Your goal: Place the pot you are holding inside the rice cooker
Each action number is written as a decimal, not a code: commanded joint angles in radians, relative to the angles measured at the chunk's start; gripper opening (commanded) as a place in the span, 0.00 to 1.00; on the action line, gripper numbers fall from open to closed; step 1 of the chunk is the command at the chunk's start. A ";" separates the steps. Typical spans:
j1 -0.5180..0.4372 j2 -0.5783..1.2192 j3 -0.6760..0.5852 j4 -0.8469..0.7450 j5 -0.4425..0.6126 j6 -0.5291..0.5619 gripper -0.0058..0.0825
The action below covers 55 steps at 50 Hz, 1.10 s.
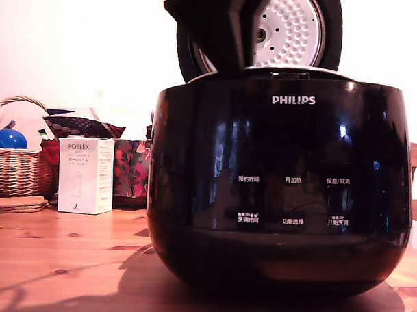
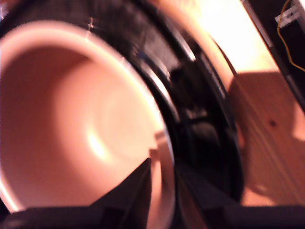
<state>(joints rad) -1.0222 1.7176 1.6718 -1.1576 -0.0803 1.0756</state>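
In the exterior view the rice cooker (image 1: 279, 193) stands on the wooden table (image 1: 68, 260) with its lid (image 1: 288, 29) upright. A dark part of the arm (image 1: 213, 29) hangs over its rim. Bare table reaches left to a white box (image 1: 86, 176).

The blurred wrist view shows the gripper (image 2: 162, 171) clamped on the thin rim of the pot (image 2: 71, 129). The pot is at the cooker's black opening, with a dark crescent of room between the two rims.

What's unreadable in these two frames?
1. Exterior view: the pot is not visible, presumably behind the rice cooker wall; its depth cannot be judged.
2. Exterior view: the lid is cut by the top edge and partly covered by a dark shape.
3. Wrist view: motion blur smears the pot rim and fingers; cooker cavity too dark.
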 commanded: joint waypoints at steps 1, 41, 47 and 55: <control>0.002 -0.003 0.025 -0.019 -0.006 -0.040 0.22; 0.098 -0.018 0.156 -0.198 -0.026 -0.684 0.04; 0.156 -0.018 0.156 -0.198 -0.048 -0.801 0.04; 0.243 -0.019 0.156 -0.198 -0.116 -0.918 0.04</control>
<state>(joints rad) -0.7998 1.7157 1.8301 -1.3579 -0.1753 0.2138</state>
